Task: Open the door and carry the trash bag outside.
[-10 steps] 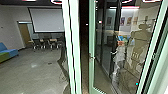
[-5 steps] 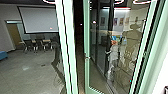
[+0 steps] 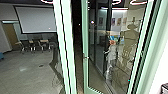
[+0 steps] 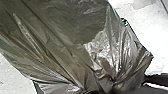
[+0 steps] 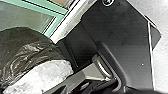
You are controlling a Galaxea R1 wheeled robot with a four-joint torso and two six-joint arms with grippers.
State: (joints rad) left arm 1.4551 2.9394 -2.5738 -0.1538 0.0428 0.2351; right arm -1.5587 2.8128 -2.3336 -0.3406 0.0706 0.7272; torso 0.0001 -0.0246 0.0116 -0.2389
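The glass door with its pale green frame stands ajar in the head view, a dark gap between it and the green post on its left. In the left wrist view the dark, translucent trash bag is large, its folds drawn together at my left gripper, which is shut on it. The trash bag also bulges beside the robot's dark plate in the right wrist view, close to a green frame edge. How my right gripper stands is hard to make out.
Left of the post lies a room with a large screen, chairs and tables and an open floor. The glass carries reflections, among them a hatted figure shape. A white surface rises at the right.
The head camera has turned to the right, so the whole scene sits farther left in its picture. The door's opening looks much the same.
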